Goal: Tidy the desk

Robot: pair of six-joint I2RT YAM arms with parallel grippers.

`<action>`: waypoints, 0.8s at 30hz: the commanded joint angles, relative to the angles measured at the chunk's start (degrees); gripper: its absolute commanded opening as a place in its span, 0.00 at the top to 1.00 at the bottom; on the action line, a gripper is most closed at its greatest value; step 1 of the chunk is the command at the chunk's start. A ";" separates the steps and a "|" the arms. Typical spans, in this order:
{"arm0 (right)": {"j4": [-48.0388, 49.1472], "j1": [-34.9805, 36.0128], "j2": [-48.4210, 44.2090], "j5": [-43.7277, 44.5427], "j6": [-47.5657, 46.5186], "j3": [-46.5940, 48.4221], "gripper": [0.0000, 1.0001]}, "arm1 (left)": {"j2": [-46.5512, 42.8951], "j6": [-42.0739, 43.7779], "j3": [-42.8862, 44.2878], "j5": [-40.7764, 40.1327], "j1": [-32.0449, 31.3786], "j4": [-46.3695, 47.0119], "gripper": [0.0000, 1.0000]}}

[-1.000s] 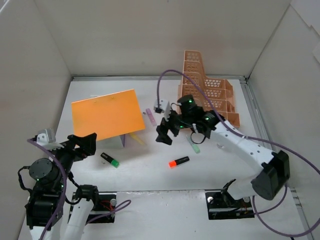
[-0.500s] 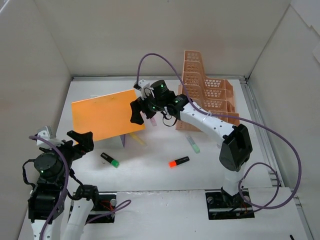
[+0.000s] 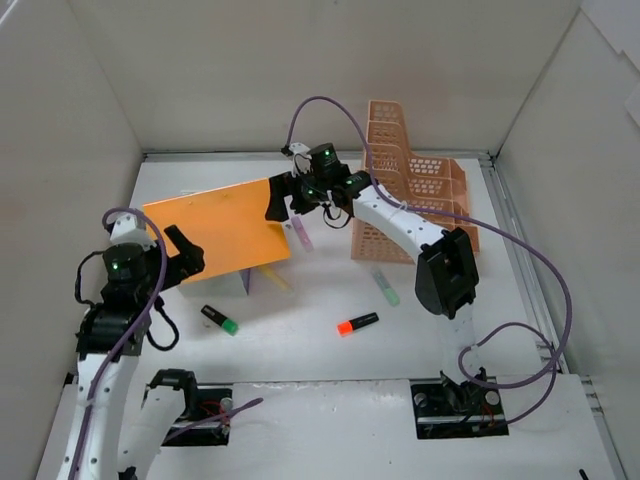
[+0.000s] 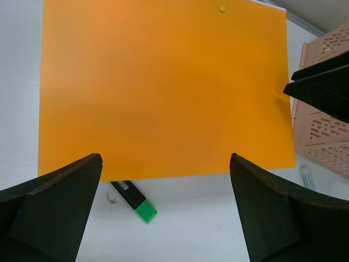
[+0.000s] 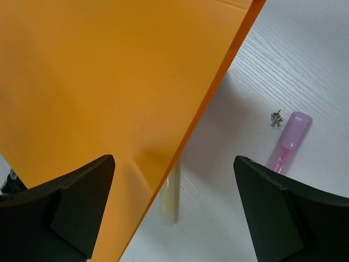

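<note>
A large orange folder (image 3: pixel 215 230) lies tilted on the white desk (image 3: pixel 300 350), its near edge propped up. My left gripper (image 3: pixel 190 255) hovers open at the folder's near left edge; in its wrist view the left gripper (image 4: pixel 166 158) frames the folder (image 4: pixel 163 82) and a black highlighter with a green cap (image 4: pixel 134 199). My right gripper (image 3: pixel 284 203) is open at the folder's far right corner. Below the right gripper (image 5: pixel 174 158) are the folder's edge (image 5: pixel 109 82), a yellow highlighter (image 5: pixel 170 202) partly under it, and a pink highlighter (image 5: pixel 289 142). Neither gripper holds anything.
A peach mesh organizer (image 3: pixel 410 190) stands at the back right. An orange highlighter (image 3: pixel 358 323) and a pale green one (image 3: pixel 386 287) lie mid-desk, the green-capped one (image 3: pixel 220 320) to their left. A small pale box (image 3: pixel 247 283) sits under the folder's near edge. White walls enclose the desk.
My right arm swung left from the desk's middle to the folder's far right corner. My left arm came down and reached forward to the folder's near left edge. Both grippers stayed open.
</note>
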 commanded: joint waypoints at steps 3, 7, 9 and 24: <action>2.05 0.30 3.46 -4.74 1.36 6.01 0.12 | 5.04 1.26 3.04 5.43 4.31 6.13 0.00; 2.05 0.12 5.93 -8.34 2.33 8.47 0.12 | 6.18 1.87 1.02 14.55 10.90 8.42 0.00; 2.14 -0.32 7.77 -12.89 3.65 9.61 0.13 | 6.53 1.96 -0.47 18.70 15.46 10.87 0.00; 2.93 -0.40 12.00 -23.73 3.39 15.24 0.20 | 11.98 2.57 -3.20 32.69 19.00 16.51 0.00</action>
